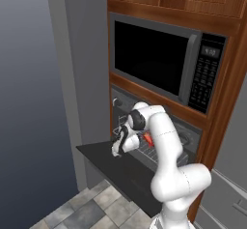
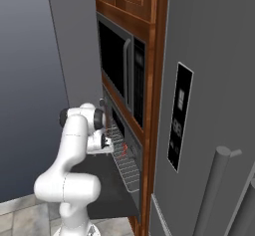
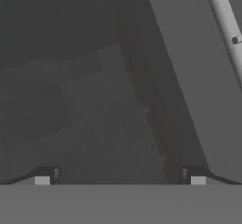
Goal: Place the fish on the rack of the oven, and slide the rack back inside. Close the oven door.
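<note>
Fish (image 1: pixel 148 139), slim and red, lies on wire-grid rack (image 2: pixel 124 165); hand (image 1: pixel 116 150) gapes empty.

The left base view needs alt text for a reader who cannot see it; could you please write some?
The white arm's open tool hangs over the lowered oven door, beside the pulled-out rack holding a red fish. A microwave sits above.

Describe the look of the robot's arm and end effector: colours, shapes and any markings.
The arm is built of glossy white, rounded tubular segments with dark grey-black bands at the joints. The end effector is white with two small dark finger tips, each with a pale pad. No cables or markings are visible.
</note>
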Available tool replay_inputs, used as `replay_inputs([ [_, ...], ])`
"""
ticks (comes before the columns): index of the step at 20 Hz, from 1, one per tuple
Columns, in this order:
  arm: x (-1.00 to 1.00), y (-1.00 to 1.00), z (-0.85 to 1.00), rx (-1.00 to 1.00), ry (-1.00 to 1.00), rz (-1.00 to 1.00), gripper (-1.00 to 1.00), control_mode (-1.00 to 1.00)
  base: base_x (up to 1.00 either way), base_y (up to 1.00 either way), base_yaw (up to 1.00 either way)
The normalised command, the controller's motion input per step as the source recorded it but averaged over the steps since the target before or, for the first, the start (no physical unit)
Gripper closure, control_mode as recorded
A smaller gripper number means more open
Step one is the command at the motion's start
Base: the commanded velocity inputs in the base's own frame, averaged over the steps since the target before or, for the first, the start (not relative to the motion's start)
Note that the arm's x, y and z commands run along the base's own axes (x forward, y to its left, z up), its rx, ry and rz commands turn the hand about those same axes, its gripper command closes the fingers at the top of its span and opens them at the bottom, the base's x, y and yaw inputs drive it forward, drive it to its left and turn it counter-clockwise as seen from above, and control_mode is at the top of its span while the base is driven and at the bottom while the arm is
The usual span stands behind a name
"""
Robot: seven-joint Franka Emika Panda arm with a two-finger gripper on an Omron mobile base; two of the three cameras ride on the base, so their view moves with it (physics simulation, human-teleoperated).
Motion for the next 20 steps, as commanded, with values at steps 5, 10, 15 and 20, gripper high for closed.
replay_inputs([
  [5,0.58,-0.59,-0.48,0.00,0.00,0.00,-1.00,-1.00,0.00,0.00,0.00],
  [10,0.14,-0.15,-0.19,-0.02,-0.01,0.05,-1.00,-1.00,0.00,0.00,0.00],
  [15,-0.94,0.83,0.30,-0.19,-0.24,0.19,-1.00,-1.00,0.00,0.00,0.00],
  [20,-1.00,0.98,0.75,-0.21,-0.19,0.14,-1.00,-1.00,0.00,0.00,0.00],
])
